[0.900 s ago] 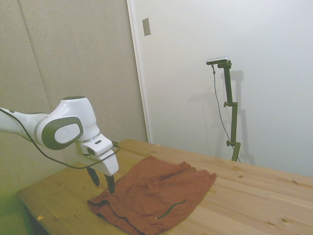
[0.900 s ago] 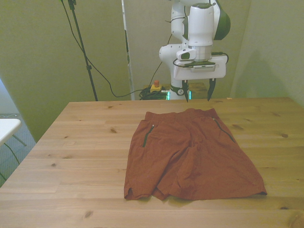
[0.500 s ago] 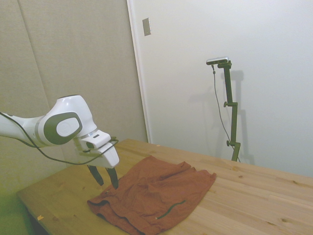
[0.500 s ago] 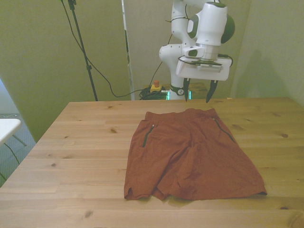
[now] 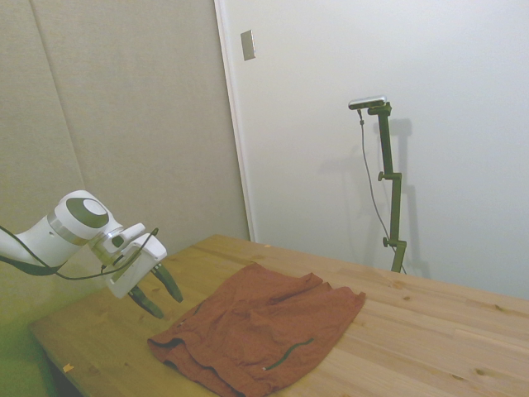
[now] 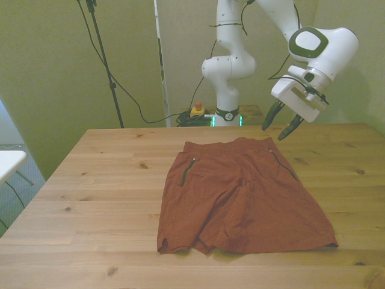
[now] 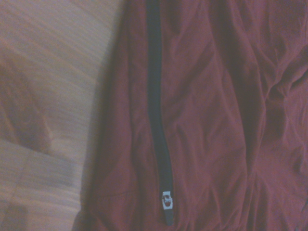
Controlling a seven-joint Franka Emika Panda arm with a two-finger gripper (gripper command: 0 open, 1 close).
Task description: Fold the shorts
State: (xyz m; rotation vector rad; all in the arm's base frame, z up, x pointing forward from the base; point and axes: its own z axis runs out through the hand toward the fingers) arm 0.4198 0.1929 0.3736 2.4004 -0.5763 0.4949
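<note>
The rust-brown shorts point(image 6: 240, 195) lie spread flat on the wooden table point(image 6: 90, 180), waistband toward the far edge, with a dark green zip stripe on each side. In the side view the shorts point(image 5: 260, 327) sit near the table's near-left corner. My gripper point(image 6: 280, 124) hangs tilted in the air above the far edge, off the waistband corner at the front view's right, open and holding nothing. Seen from the side, the gripper point(image 5: 163, 296) is left of the cloth and apart from it. The wrist view shows wrinkled cloth point(image 7: 207, 120) with a dark zip point(image 7: 156, 115) and bare wood beside it.
A small white surface point(image 6: 9, 161) stands off the table at the front view's left. A wall and a door frame point(image 5: 235, 124) rise behind the table in the side view. Bare wood point(image 5: 430, 339) stretches to the right of the shorts in that view.
The arm has swung toward the front view's right and tilted, carrying the gripper from above the waistband's middle to beyond its right corner. The shorts have not moved.
</note>
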